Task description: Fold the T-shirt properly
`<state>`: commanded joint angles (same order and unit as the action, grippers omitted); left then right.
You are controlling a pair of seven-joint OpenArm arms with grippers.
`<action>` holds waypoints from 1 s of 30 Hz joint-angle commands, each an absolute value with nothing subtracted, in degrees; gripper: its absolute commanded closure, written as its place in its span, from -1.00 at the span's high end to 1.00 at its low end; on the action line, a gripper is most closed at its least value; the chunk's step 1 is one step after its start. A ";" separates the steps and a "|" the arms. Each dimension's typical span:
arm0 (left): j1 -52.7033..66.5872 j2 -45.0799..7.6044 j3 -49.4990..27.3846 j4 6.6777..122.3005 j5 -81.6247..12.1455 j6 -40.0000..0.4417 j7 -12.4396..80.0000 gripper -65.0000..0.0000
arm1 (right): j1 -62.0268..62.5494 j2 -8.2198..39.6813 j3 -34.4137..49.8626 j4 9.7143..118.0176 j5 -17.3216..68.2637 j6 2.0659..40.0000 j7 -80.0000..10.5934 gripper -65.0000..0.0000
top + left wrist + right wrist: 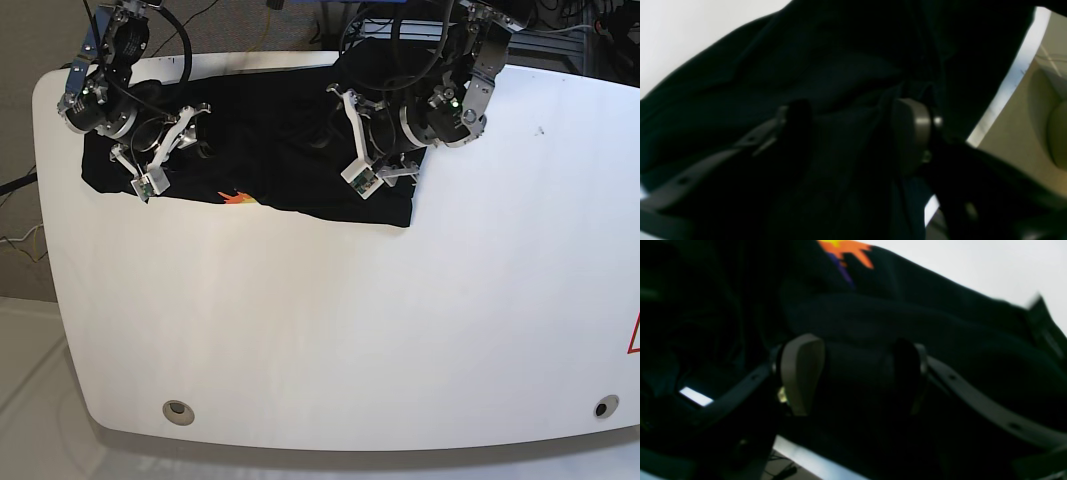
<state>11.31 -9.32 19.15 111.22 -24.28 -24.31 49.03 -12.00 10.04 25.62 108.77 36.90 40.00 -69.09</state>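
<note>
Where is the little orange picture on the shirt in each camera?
Left wrist: not in it, only black cloth of the T-shirt.
Right wrist: orange print at the top edge, above the right claw.
Base: print at the shirt's near edge, left side.
Shared landmark: the white table.

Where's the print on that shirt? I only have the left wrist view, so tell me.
Observer: The orange-and-purple print faces up at the near edge of the T-shirt, closer to the right gripper than to the left gripper.
Operator: Report the right gripper's jaws.
Observer: In the right wrist view they stand apart, with black cloth lying between them.
Operator: Now describe how the shirt lies overall.
Observer: It stretches as a wide rumpled band along the far side of the white table, spanning from one arm to the other.
</note>
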 joint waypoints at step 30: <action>10.66 -2.12 19.23 100.14 -12.83 -23.10 45.24 -0.38 | -12.21 10.13 32.71 107.25 37.26 40.00 -69.60 0.11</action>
